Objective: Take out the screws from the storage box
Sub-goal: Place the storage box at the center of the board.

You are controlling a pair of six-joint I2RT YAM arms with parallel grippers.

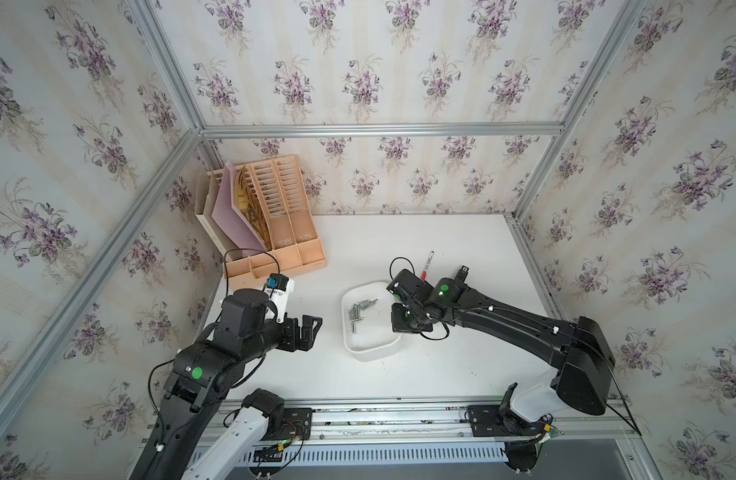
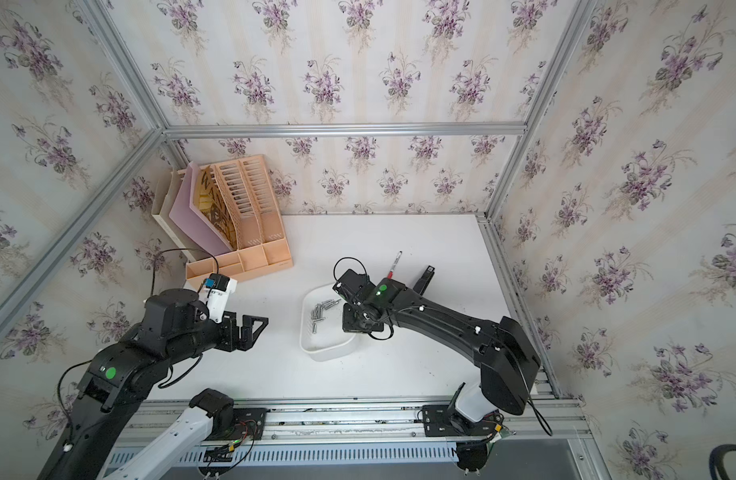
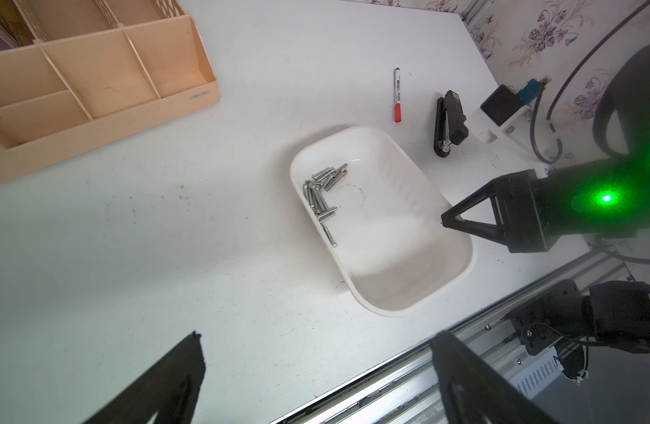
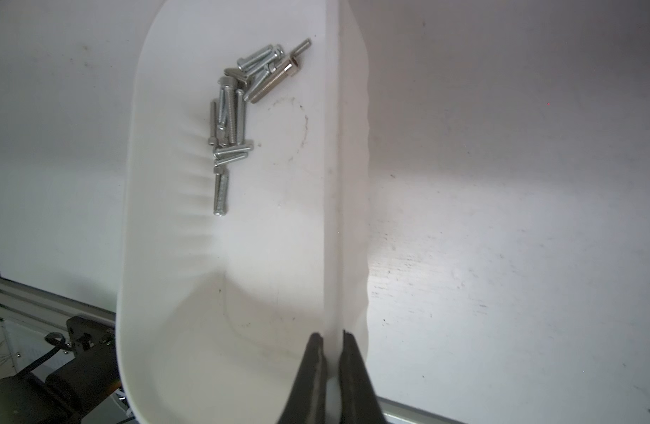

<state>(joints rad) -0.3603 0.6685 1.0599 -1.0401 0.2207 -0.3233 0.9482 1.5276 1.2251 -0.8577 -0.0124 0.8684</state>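
Pinching the storage box (image 4: 158, 238) rim with the right fingers (image 4: 308, 374) at bottom centre, with screws (image 4: 230, 113) heaped inside, box maybe tipped. Holding nothing in the wide-open left fingers (image 3: 161, 385).

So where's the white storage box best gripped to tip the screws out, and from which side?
Grip the thin long rim of the storage box on the right arm's side, coming over it from that side with one finger inside and one outside. The screws lie along the opposite wall, clear of the fingers. The right gripper is shut on that rim.
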